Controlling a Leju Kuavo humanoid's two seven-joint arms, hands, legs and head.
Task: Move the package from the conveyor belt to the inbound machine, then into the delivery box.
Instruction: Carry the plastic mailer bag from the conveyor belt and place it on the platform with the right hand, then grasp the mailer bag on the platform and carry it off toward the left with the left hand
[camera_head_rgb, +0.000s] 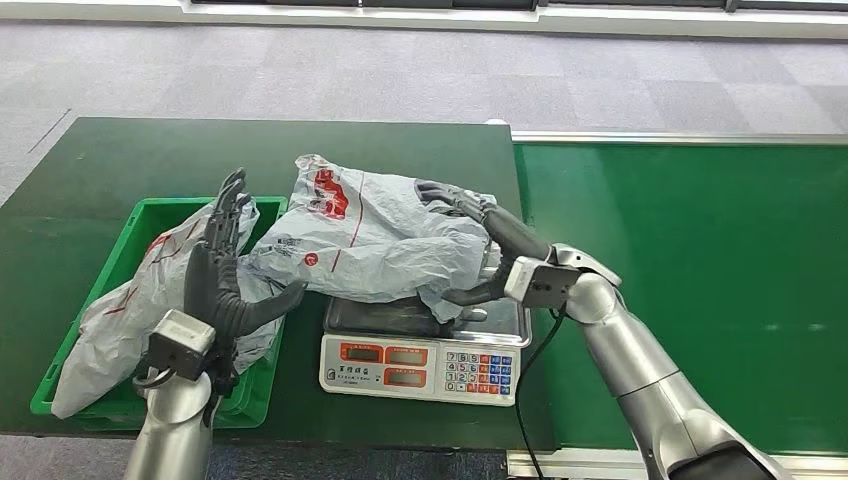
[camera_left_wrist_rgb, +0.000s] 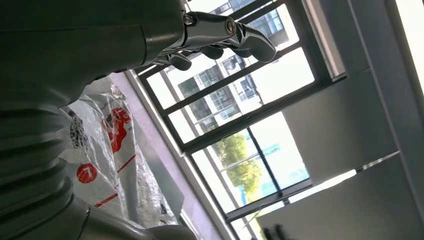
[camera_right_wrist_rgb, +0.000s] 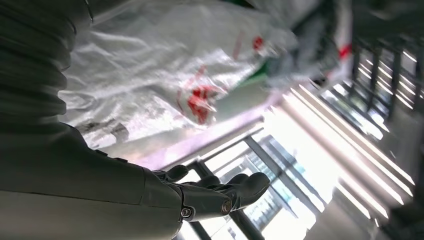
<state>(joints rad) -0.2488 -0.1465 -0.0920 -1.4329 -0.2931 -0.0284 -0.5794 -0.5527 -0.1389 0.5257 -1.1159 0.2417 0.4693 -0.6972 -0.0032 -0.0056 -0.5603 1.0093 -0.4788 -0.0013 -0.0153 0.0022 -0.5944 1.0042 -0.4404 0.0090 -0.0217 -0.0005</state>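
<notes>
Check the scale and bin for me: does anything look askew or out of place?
Yes. The grey package on the scale sits off-centre, overhanging the pan toward the green bin. A second bag in the bin spills over its rim. Left hand and right hand flank the package, fingers spread.

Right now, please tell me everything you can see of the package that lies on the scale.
The package is a soft grey plastic mailer bag, crumpled and shiny, with red printing and a label. It lies slack across the pan of the scale, overhanging toward the green bin. The right hand rests against its right end, fingers over the top. The left hand stands upright beside its left end.
</notes>
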